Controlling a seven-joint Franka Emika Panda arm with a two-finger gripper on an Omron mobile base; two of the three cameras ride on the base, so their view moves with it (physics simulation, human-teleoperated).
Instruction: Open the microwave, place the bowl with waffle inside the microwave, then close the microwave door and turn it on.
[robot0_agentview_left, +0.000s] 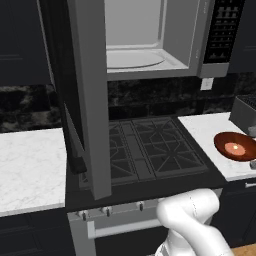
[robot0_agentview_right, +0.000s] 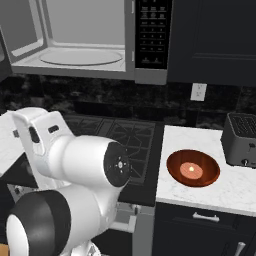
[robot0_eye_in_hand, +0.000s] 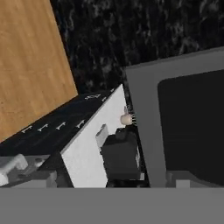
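The microwave (robot0_agentview_left: 150, 40) hangs above the stove with its light grey interior (robot0_agentview_right: 80, 45) exposed. The microwave door (robot0_agentview_left: 92, 100) stands swung wide to the left, edge-on, and its grey frame and dark glass (robot0_eye_in_hand: 188, 122) are close in front of the hand. The reddish-brown bowl (robot0_agentview_left: 236, 146) rests on the white counter right of the stove, with the pale orange waffle (robot0_agentview_left: 235, 148) at its centre; both the bowl (robot0_agentview_right: 193, 168) and the waffle (robot0_agentview_right: 190, 170) are also in the right base view. My gripper (robot0_eye_in_hand: 98, 177) is open and holds nothing, its tips far apart at the bottom of the hand view.
A black gas stove (robot0_agentview_left: 150, 147) lies under the microwave. A dark toaster (robot0_agentview_right: 240, 140) stands on the right counter (robot0_agentview_right: 235, 192) behind the bowl. A white counter (robot0_agentview_left: 30, 165) lies left of the stove. My arm's white links (robot0_agentview_right: 75, 165) rise in front of the stove.
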